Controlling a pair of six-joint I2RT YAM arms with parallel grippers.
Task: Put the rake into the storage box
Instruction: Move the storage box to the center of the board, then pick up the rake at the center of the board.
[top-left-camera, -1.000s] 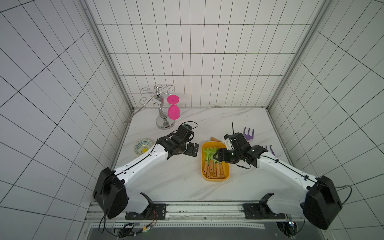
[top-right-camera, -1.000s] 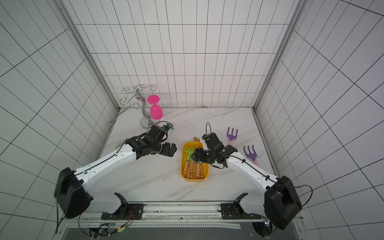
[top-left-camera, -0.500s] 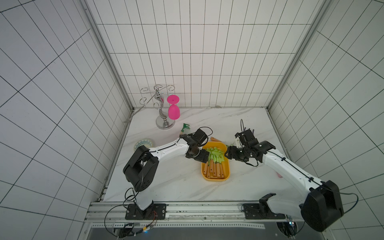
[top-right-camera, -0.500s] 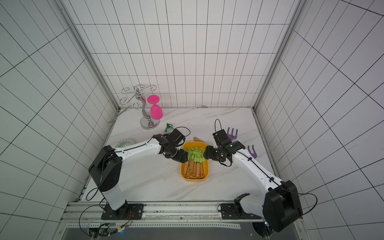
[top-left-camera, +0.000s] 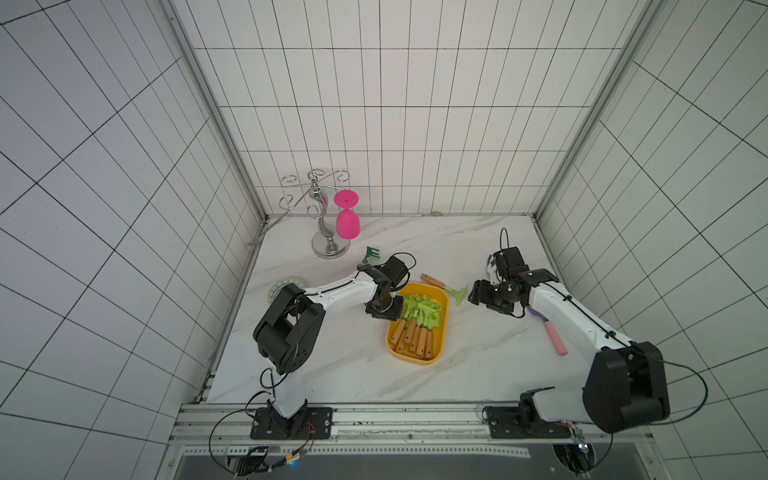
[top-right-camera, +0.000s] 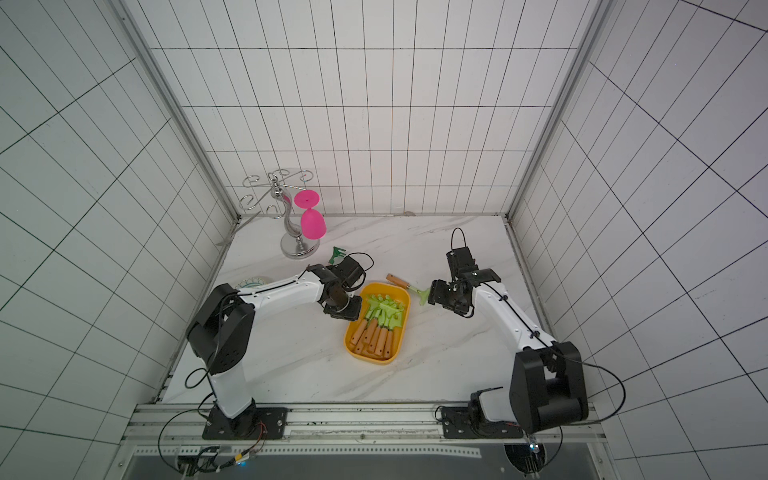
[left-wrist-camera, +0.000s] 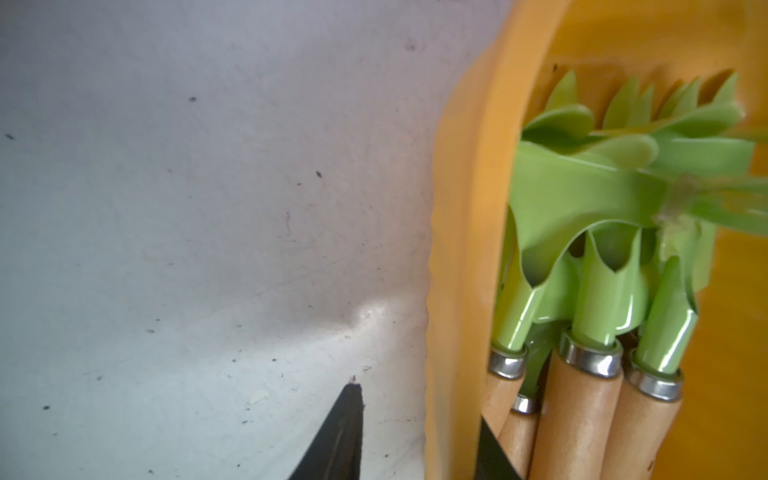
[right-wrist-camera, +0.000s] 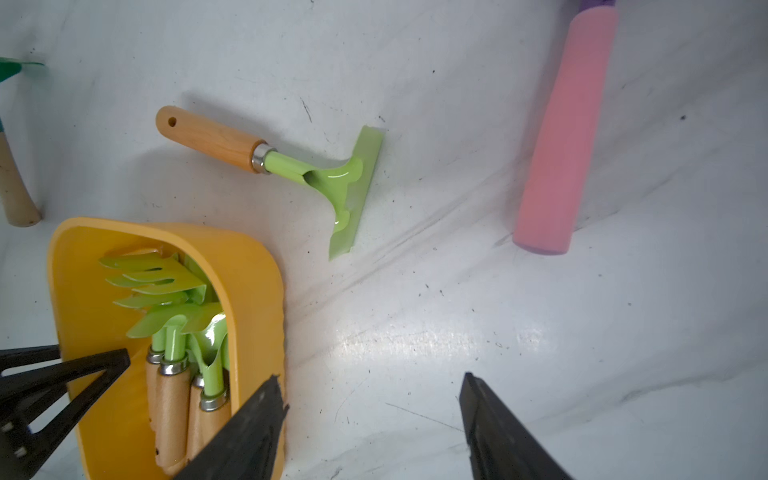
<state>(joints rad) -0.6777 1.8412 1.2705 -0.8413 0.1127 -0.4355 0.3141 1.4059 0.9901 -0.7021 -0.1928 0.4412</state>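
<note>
So, the rake (right-wrist-camera: 291, 166) I'm after is lying flat on the marble table (top-left-camera: 332, 374), just beside the far end of the yellow box (top-left-camera: 441, 328), not touching it as far as I can see. The box already has a bunch of the same green rakes with wooden handles packed in.

My guess on handling: light, stiff, metal head with a wide, flat blade and a glossy painted neck that looks slippery. The wooden handle is the obvious place to grab, round and matte, somewhere mid-handle so it doesn't tip. Because it lies flat, my fingers have to scrape right down to the table on both sides of it.

My right gripper (right-wrist-camera: 370, 415) is spread fairly wide, holding nothing, hanging over bare table next to the box's right wall, with the rake just ahead of it.

My left gripper (top-left-camera: 384, 312) is at the box's left rim (left-wrist-camera: 457, 249). The wrist view shows one finger outside the wall and one inside, close together around it, though I can't tell if they actually pinch it.
</note>
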